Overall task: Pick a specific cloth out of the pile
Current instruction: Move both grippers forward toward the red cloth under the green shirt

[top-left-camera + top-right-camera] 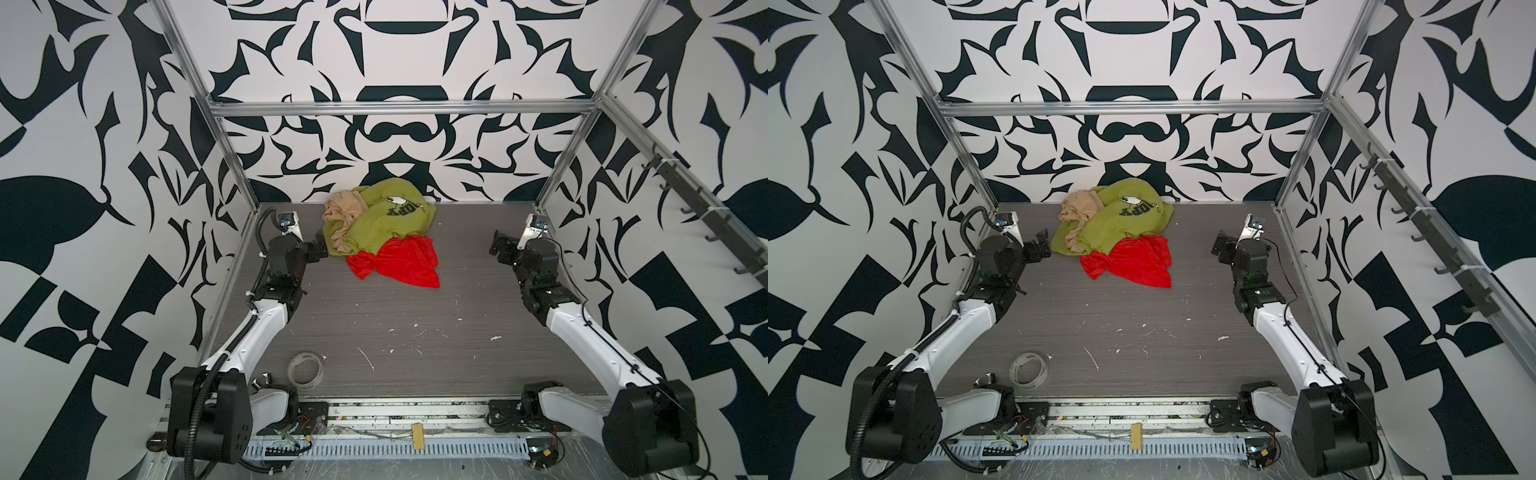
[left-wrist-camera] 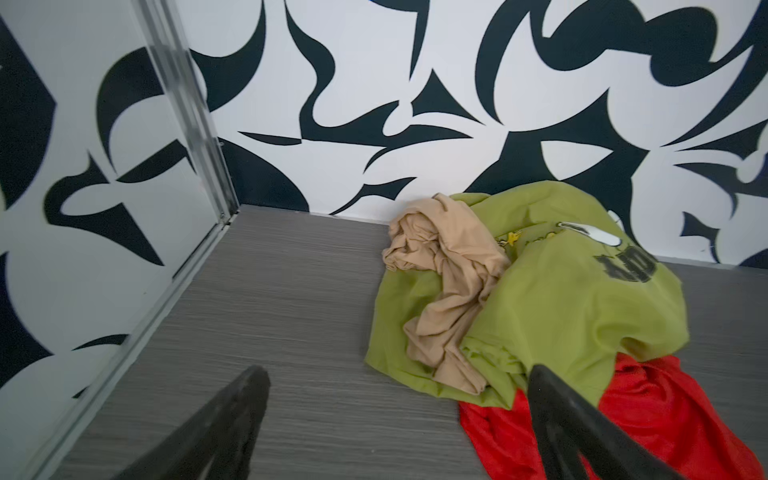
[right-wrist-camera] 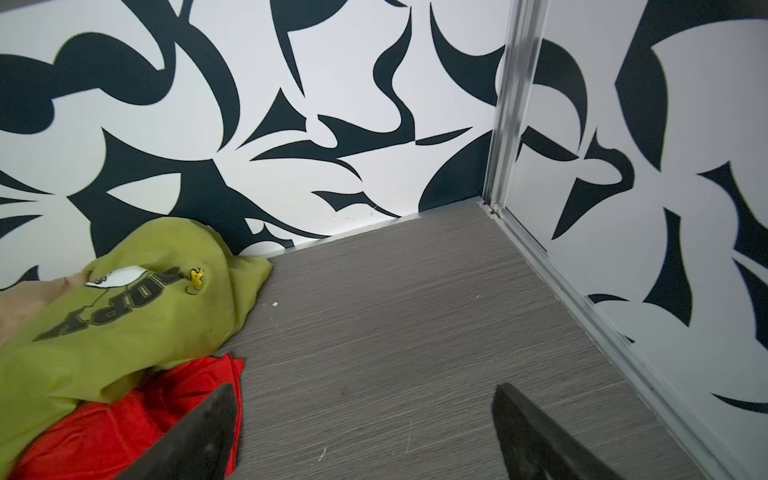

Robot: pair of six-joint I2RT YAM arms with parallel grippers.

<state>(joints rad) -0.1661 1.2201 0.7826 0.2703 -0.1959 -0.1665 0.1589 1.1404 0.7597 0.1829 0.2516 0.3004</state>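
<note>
The pile (image 1: 386,220) lies at the back of the table against the wall: an olive-green shirt (image 1: 1121,224) with dark lettering and a small beige cloth (image 1: 338,214) on its left. The red cloth (image 1: 395,262) spreads out at the pile's front, its back edge tucked under the green shirt; both wrist views show it (image 2: 665,415) (image 3: 104,424). My left gripper (image 1: 322,249) (image 2: 399,374) is open just left of the shirt's edge, holding nothing. My right gripper (image 1: 498,247) (image 3: 365,390) is open over bare table, well right of the red cloth.
A roll of clear tape (image 1: 306,370) lies near the table's front left. Aluminium frame posts (image 1: 241,174) stand at the back corners. A rail of dark hooks (image 1: 698,208) runs along the right wall. The grey tabletop (image 1: 415,324) carries small white flecks.
</note>
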